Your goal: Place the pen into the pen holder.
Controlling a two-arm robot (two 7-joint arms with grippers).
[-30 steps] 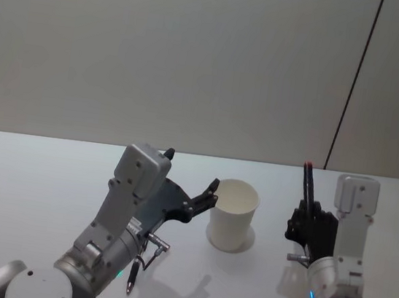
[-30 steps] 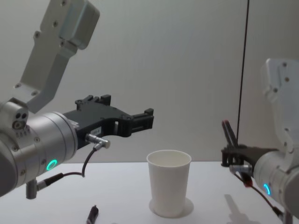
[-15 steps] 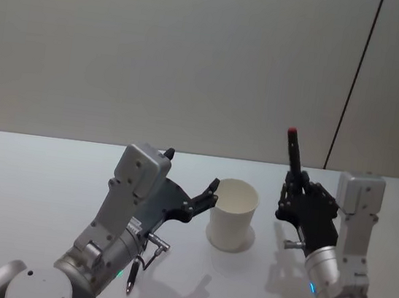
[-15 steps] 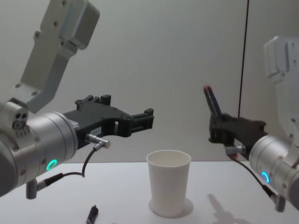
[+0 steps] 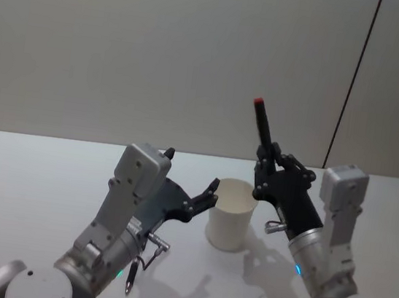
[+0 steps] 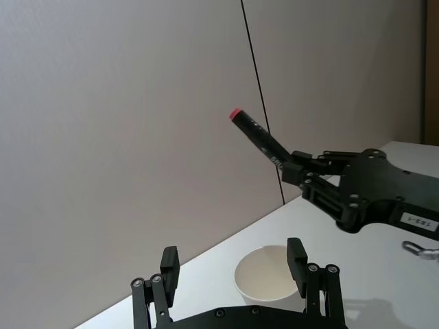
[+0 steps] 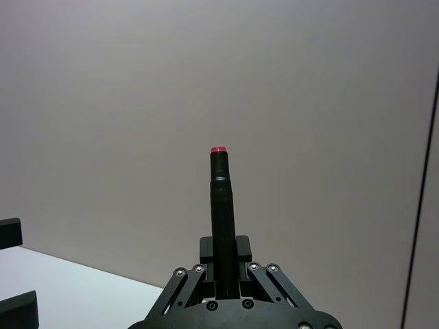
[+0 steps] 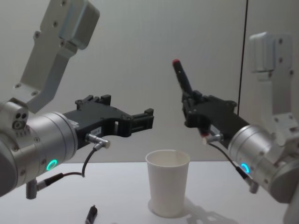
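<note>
Pen pinched upright in right gripper, red end up, high over right rim of white paper cup. Grasp and lift look done; lowering and release left. Left gripper spread, hovering beside cup.

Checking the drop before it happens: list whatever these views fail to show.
- Lower end of the pen: head view, hidden inside the right gripper fingers.
- Bottom of the pen holder: chest view, hidden by its own wall.
- Second pen, near the open left gripper: chest view, cut off by the bottom edge.
</note>
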